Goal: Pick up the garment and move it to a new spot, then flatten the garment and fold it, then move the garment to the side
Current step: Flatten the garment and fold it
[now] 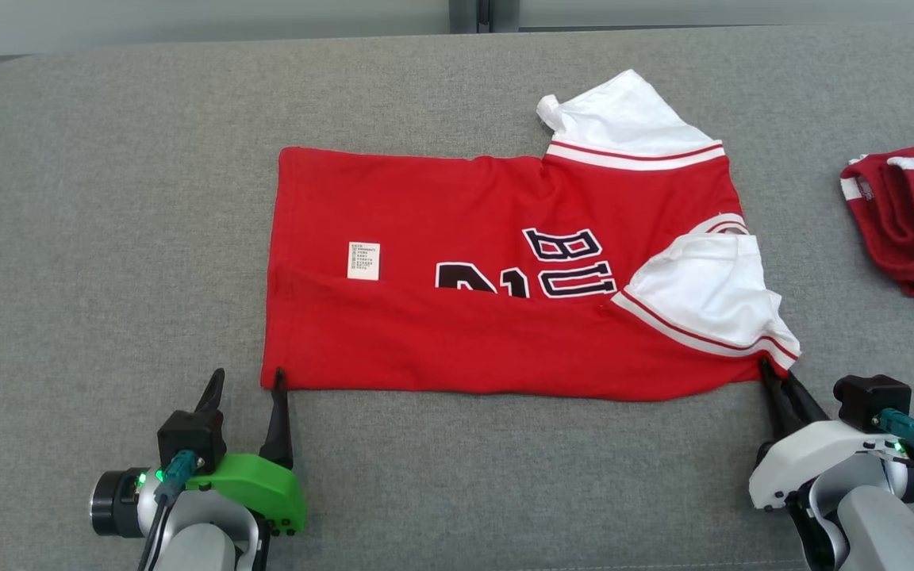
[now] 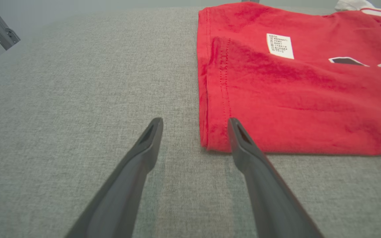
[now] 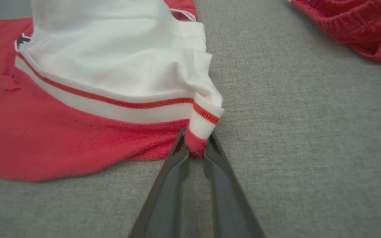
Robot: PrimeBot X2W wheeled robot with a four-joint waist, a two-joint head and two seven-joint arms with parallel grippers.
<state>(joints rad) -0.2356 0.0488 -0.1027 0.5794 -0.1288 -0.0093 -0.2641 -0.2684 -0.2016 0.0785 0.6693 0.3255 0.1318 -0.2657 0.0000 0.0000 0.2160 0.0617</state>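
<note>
Directly ahead, garment [image 1: 465, 341], corner in right hand [image 3: 196, 140]

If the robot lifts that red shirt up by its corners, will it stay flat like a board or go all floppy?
Probably floppy: the red shirt wrinkles and bunches where the right pincer pinches its corner. It would likely sag in the middle, being thin folded cloth. It looks light, so lifting should be easy.

Soft cloth garment [image 1: 465, 341]; coarse matt woven-fabric tabletop [image 1: 108, 238].
</note>
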